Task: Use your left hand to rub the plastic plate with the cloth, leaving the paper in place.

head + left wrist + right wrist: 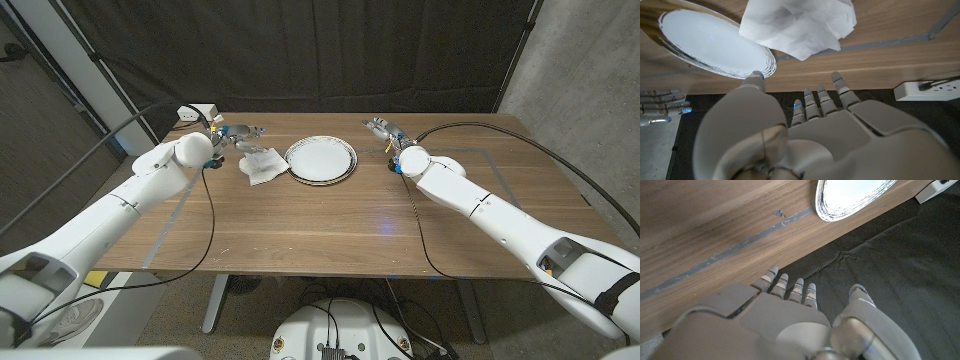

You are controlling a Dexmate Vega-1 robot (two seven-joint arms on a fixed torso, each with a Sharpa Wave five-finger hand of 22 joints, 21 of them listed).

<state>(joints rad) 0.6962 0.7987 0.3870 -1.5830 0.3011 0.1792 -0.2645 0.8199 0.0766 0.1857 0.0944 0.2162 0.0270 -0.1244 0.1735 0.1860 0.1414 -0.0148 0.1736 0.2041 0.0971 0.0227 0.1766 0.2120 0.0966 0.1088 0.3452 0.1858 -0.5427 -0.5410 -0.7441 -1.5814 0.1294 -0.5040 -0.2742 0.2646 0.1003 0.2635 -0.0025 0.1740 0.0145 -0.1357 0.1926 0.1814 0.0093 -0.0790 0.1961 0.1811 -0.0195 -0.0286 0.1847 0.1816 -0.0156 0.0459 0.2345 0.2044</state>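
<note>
The crumpled white cloth (264, 165) is seen on the wooden table (320, 225), touching the round white plastic plate (321, 160) at the plate's 9 o'clock. The left hand (236, 133), released with fingers apart, is positioned near the cloth's 11 o'clock, nearer than the empty right hand (383, 129).

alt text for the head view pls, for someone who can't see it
A white plate sits at the far middle of a wooden table, with a crumpled white cloth at its left rim. The robot's left hand hovers behind the cloth; its right hand waits right of the plate.
</note>
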